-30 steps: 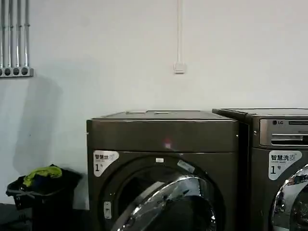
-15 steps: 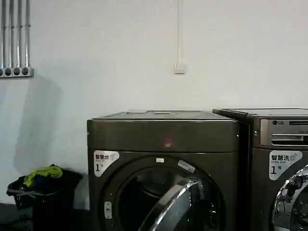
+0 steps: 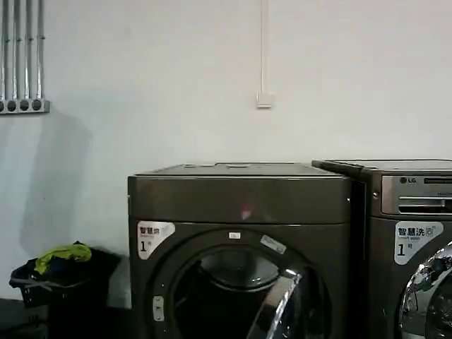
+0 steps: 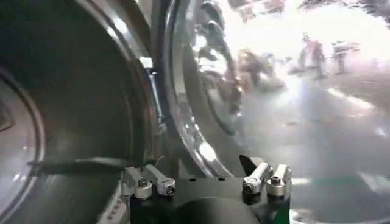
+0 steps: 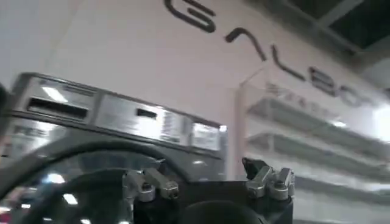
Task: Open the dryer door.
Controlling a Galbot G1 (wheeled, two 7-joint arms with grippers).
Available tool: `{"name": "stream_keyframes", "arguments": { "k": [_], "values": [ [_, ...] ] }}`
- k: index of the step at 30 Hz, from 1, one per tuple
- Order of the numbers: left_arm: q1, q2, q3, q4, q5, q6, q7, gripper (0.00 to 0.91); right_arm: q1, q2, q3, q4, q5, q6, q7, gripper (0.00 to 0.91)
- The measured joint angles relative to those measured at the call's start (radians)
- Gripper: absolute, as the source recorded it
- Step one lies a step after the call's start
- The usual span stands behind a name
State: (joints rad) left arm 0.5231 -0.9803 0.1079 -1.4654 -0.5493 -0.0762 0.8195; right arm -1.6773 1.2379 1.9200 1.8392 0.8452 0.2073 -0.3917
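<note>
In the head view, the dark bronze-grey dryer [image 3: 240, 247] is standing against the white wall, with the LG-logo machine [image 3: 409, 247] just to its right. The dryer door [image 3: 282, 307] is hanging swung out from the round opening, its chrome ring showing edge-on at the lower right of the opening, and the drum [image 3: 236, 272] is showing inside. A dark laundry basket [image 3: 60, 282] holding yellow-green cloth is sitting on the floor to the left of the dryer.

In the left wrist view, the left gripper [image 4: 207, 182] is sitting close to the dryer door [image 4: 201, 91], whose shiny chrome ring is curving past it and mirroring the bright room. Its fingers [image 4: 149, 182] are standing apart, released, with nothing between them.

In the right wrist view, the right gripper [image 5: 207, 182] is pointing at the LG-logo machine [image 5: 116, 122], facing its silver control panel. Its fingers [image 5: 271, 181] are likewise spread apart and gripping nothing.
</note>
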Motion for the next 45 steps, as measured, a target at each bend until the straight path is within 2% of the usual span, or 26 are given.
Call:
{"name": "stream_keyframes", "arguments": {
  "k": [12, 17, 28, 45],
  "values": [
    [-0.105, -0.076, 0.129, 0.06, -0.011, -0.008, -0.005, 0.907, -0.043, 0.095, 0.198, -0.088, -0.051, 0.004, 0.098, 0.907],
    [-0.122, -0.106, 0.171, 0.064, -0.007, -0.007, -0.015, 0.907, -0.058, 0.121, 0.256, -0.121, -0.085, 0.004, 0.192, 0.907],
    [-0.125, -0.15, 0.219, 0.064, 0.006, -0.007, -0.019, 0.907, -0.079, 0.138, 0.338, -0.161, -0.141, -0.111, 0.412, 0.907],
    [-0.233, -0.262, 0.356, 0.133, 0.003, -0.009, -0.051, 0.907, -0.101, 0.159, 0.388, -0.176, -0.146, -0.115, 0.444, 0.907]
  ]
}}
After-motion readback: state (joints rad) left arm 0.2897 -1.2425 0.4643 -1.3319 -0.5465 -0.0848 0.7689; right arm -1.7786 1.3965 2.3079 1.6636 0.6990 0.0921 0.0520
